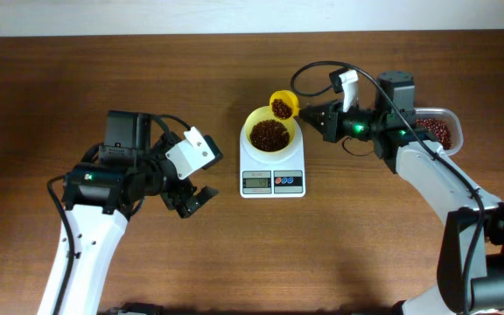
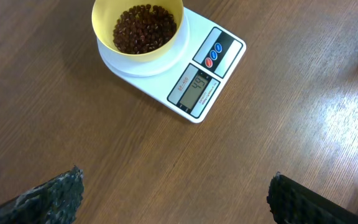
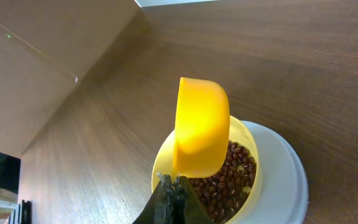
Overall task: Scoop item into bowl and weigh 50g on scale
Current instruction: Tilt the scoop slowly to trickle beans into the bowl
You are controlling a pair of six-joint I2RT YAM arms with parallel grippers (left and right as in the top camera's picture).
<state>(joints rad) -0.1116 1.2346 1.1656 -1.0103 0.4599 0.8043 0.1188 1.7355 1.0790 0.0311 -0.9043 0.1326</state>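
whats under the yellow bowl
The white scale: the bowl sits on its round platform. The platform's edge, the display and the buttons show; the platform's middle beneath the bowl is covered.

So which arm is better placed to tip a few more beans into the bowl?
Right. The right fingers grip the yellow scoop, beans in it, tilted over the bowl on the scale. The left fingers are open and empty.

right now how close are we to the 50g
Nearly there. Done: the bowl sits on the scale with beans in it, and the display seems to read 49. In hand: the right jaws hold the scoop, partly full, over the bowl's rim. Left: trickle in a few more beans.
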